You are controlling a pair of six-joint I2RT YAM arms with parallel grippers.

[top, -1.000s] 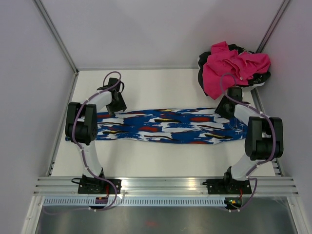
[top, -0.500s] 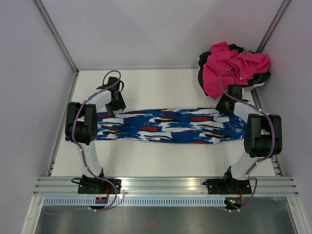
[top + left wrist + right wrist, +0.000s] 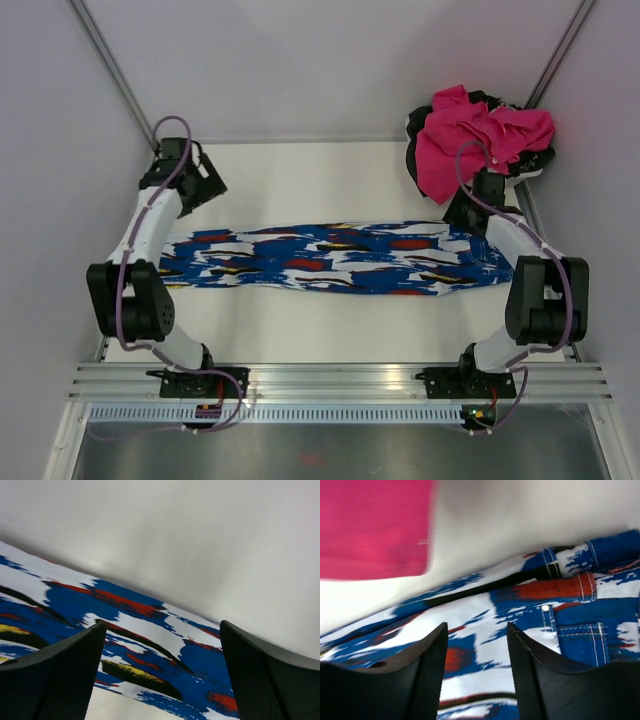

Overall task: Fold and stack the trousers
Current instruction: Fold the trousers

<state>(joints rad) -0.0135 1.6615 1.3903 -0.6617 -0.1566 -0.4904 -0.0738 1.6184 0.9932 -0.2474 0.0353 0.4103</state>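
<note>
Trousers lie flat across the middle of the surface. The left tool just opened wide and moved to the far left corner. The right tool is open too, so folding can continue.

No text, label, brand, number or sign legible in any view. On the trousers, only brush-stroke blotches and stitched seams, no lettering. Near the pocket seam, a small metal rivet, too small to tell whether stamped.
</note>
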